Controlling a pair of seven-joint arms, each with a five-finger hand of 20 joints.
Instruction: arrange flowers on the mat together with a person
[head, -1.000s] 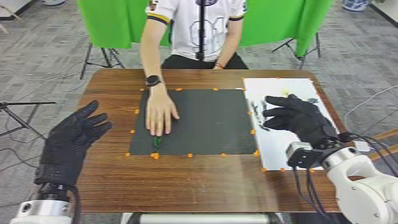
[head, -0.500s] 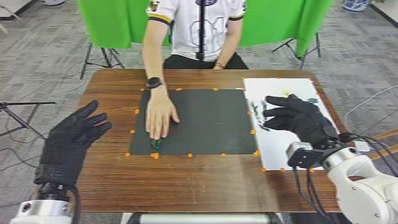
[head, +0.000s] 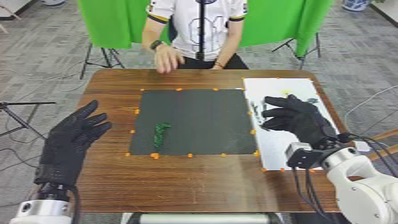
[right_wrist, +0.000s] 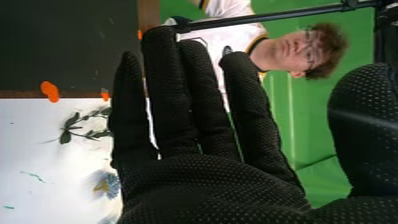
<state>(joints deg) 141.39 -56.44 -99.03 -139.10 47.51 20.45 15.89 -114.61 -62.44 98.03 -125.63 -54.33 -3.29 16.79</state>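
Green leafy piece (head: 161, 136): it lies flat on the dark mat (head: 211, 120), on the left part, lengthwise toward the robot's side.
White sheet (head: 279, 159): beside the mat on the right; it bears a leafy sprig (right_wrist: 66, 136) and a pale blue flower (right_wrist: 108, 183).
Right hand (head: 300, 120): above the sheet, widely open, the fingers nearly straight and the thumb well apart – it has hold of nothing.
Left hand (head: 73, 139): over the left side of the table (head: 204, 182), open in a relaxed way, empty.
Person's hand (head: 166, 59): at the far table edge, away from the green piece.
Step in hand: I judge it is the robot's turn to choose the next stem. Better to come down slowly, pinch the thin stem between thumb and fingertips – not the petals – and lift it straight up, so the neighbour is not dragged.
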